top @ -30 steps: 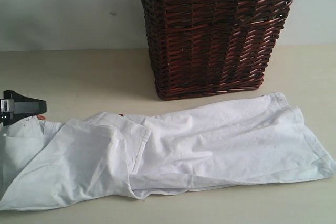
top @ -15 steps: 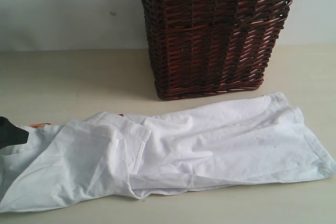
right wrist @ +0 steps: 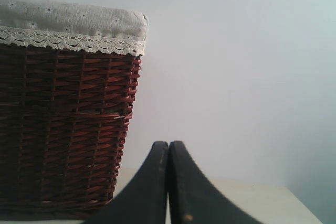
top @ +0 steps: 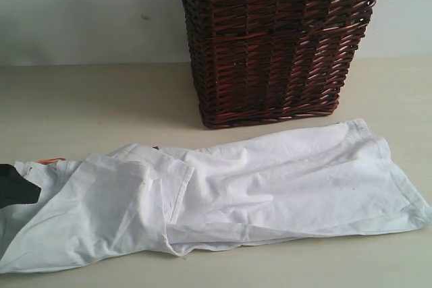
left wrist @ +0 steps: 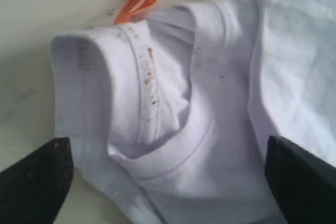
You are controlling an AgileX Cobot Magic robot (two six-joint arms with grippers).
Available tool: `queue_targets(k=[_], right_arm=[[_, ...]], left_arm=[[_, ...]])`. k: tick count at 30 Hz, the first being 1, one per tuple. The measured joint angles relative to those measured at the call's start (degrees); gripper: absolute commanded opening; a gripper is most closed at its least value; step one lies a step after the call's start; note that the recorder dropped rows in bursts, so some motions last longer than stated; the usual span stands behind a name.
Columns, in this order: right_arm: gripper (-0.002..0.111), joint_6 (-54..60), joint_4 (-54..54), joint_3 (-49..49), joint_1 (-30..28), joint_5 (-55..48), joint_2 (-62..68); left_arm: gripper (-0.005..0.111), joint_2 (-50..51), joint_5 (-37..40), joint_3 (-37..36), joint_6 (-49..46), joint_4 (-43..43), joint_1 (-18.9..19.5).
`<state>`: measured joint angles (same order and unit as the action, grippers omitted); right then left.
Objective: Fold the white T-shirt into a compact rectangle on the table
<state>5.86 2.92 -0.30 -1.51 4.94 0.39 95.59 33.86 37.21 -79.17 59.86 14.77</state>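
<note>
The white T-shirt [top: 256,180] lies crumpled lengthwise across the table [top: 101,106], one sleeve folded over its middle. Its collar end reaches the left edge of the exterior view, where the orange neck tag [top: 50,160] shows. My left gripper [top: 15,185] is a dark shape there. In the left wrist view it [left wrist: 168,171] hangs open over the collar [left wrist: 173,129], one black finger [left wrist: 37,174] on each side, and the tag [left wrist: 137,2] lies beyond. My right gripper [right wrist: 168,150] is shut and empty, pointing at the wall beside the basket.
A tall dark brown wicker basket [top: 277,45] with a lace-trimmed cloth liner stands just behind the shirt's middle; it also fills one side of the right wrist view as the basket [right wrist: 63,119]. Bare table stretches left of it, and a pale wall stands behind.
My left gripper has sunk toward the near left corner and its jaws have spread wider. The collar end with the orange tag now lies flatter on the table.
</note>
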Motion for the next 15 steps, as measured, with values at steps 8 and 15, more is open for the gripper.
queue_targets(k=[8, 15], right_arm=[[0.000, 0.00, 0.00, 0.00, 0.00, 0.00, 0.00], [0.000, 0.00, 0.00, 0.00, 0.00, 0.00, 0.00]], left_arm=[[0.095, 3.85, -5.88, 0.00, -1.14, -1.72, 0.00], [0.092, 6.40, -4.89, 0.47, -4.82, 5.52, 0.00]])
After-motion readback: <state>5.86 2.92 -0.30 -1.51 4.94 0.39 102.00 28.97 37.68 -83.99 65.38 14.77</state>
